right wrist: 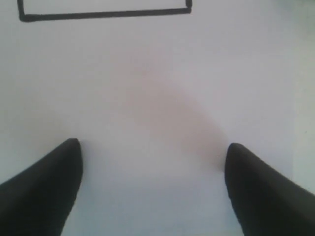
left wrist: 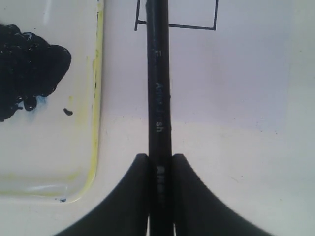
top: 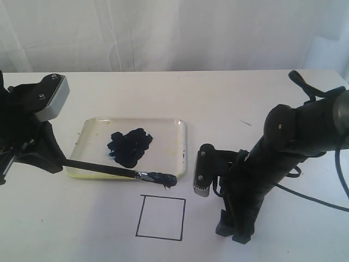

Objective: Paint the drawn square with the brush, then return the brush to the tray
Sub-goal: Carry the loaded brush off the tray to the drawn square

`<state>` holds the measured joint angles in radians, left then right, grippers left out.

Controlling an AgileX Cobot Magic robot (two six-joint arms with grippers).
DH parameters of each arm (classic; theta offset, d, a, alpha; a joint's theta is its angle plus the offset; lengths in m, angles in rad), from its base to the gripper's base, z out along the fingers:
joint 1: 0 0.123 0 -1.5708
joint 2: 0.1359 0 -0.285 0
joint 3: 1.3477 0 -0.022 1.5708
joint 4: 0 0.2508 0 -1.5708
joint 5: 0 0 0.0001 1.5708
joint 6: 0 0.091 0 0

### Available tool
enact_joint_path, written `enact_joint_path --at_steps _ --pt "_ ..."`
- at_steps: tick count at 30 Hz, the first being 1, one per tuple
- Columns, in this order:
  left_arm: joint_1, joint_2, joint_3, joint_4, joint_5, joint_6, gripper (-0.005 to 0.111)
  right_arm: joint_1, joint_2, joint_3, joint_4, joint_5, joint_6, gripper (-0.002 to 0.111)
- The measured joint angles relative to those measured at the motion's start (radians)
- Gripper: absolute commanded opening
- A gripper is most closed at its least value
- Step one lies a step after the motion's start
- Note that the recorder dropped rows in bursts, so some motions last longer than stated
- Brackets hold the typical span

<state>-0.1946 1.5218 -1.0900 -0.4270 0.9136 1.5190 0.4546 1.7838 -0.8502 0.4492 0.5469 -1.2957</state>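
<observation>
The brush (top: 109, 170) (left wrist: 158, 88) lies almost level, its black-stained tip (top: 163, 179) over the tray's near right corner, just above the drawn square (top: 160, 218). My left gripper (top: 59, 162) (left wrist: 160, 160) is shut on the handle's end. The square's inside is white and its outline shows in part in the left wrist view (left wrist: 197, 24) and the right wrist view (right wrist: 103, 14). The yellowish tray (top: 174, 131) (left wrist: 96, 98) holds a black paint blot (top: 130, 146) (left wrist: 29, 73). My right gripper (top: 232, 232) (right wrist: 152, 147) is open, empty, low over the white table right of the square.
The right arm (top: 283, 147) leans over the table's right side with a cable (top: 316, 199) trailing behind it. A white curtain (top: 174, 33) hangs behind the table's far edge.
</observation>
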Motion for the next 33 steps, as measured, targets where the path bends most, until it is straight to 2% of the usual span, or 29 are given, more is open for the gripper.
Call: enact_joint_path --at_steps 5,10,17,22,28,33 --pt "-0.04 0.0 0.0 0.002 0.007 0.0 0.0 0.0 0.0 0.0 0.0 0.0 0.0 0.074" --pt "-0.049 0.0 0.0 0.035 0.002 -0.042 0.0 0.0 0.0 0.0 0.0 0.0 0.0 0.074" --pt "-0.064 0.01 0.026 0.055 -0.068 -0.056 0.0 0.0 0.0 0.0 0.002 0.0 0.0 0.074" --pt "-0.107 0.01 0.03 0.069 -0.116 -0.1 0.0 0.0 0.0 0.0 0.002 0.0 0.0 0.074" --pt "-0.146 0.048 0.03 0.133 -0.13 -0.154 0.0 0.0 0.0 0.0 0.002 0.0 0.0 0.074" --pt "-0.152 0.078 0.03 0.158 -0.148 -0.17 0.0 0.0 0.0 0.0 0.002 0.0 0.0 0.074"
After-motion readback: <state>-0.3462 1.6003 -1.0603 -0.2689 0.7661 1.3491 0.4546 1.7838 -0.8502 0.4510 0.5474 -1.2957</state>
